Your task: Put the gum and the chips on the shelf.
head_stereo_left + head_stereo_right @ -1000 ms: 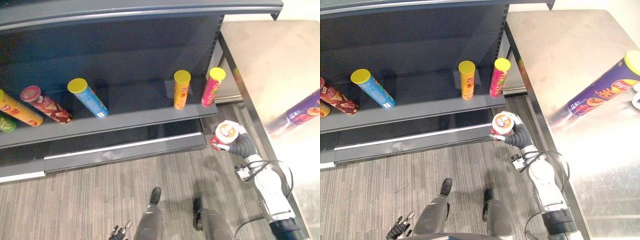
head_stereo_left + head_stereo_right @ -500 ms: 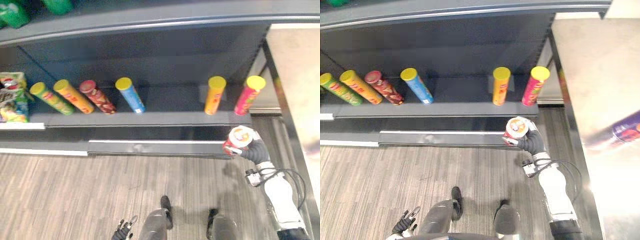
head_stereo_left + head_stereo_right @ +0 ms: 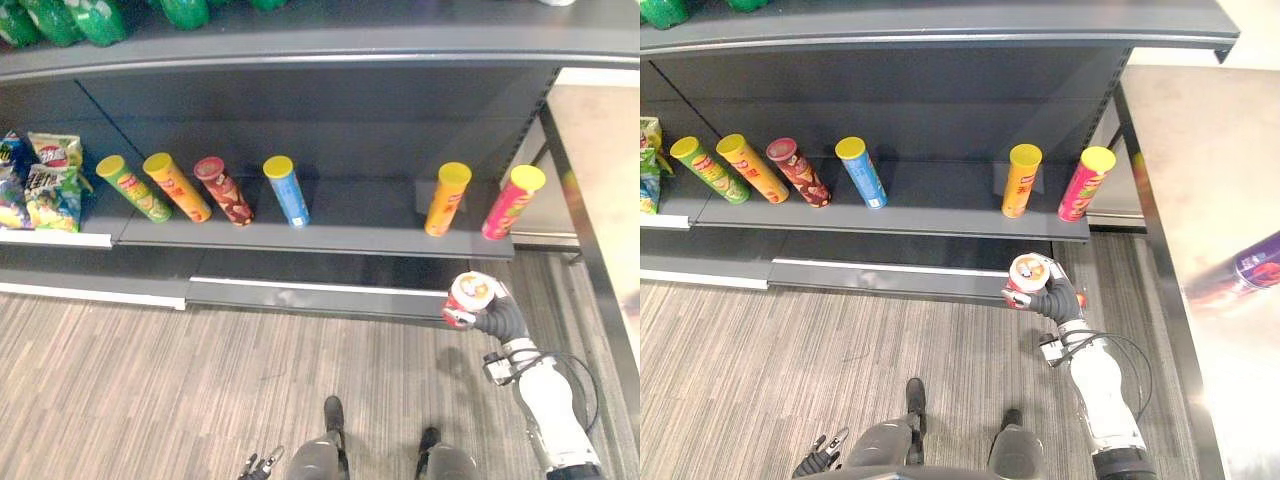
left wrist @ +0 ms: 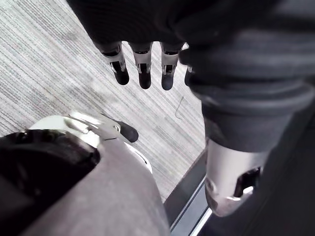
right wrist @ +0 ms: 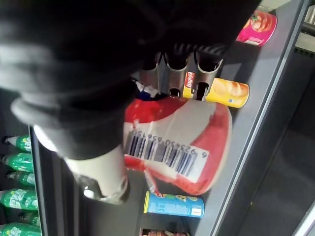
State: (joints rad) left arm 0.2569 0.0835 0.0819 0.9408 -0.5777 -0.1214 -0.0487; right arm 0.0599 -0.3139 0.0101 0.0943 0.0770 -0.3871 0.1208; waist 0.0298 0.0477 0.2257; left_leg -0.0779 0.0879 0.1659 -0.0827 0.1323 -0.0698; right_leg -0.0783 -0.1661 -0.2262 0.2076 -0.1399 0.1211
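Nearest, hanging low by the leg: the left robot hand (image 4: 142, 69), fingers straight and loose, holding nothing, likely not needed for this step

Ahead, clamped in the right robot hand (image 3: 1058, 298): a short red-and-white round tub with a barcode label (image 5: 182, 147), fingers and thumb curled round its side, lid up, well clear of the striped grey carpet floor (image 3: 200, 380). Kept upright, probably so as to stand flat once set down. Closed by a printed lid; contents not to be seen

Just beyond the fingertips and a little lower: the dark grey metal shelf (image 3: 360, 212), close to the tub but apart. Standing on it nearest that robot hand, an upright orange tube with a yellow lid (image 3: 445, 200) and a pink tube (image 3: 510, 200). Bare board beside them, seemingly room for the tub

Further along to the robot hand's left: a blue tube (image 3: 288, 192), a dark red tube (image 3: 224, 190), a second orange tube (image 3: 177, 187), a green tube (image 3: 132, 188), then snack bags (image 3: 45, 185)

Off to the robot hand's right, on the steel counter (image 3: 1210, 150): a purple tube (image 3: 1260, 262), likely the chips, not yet shelved
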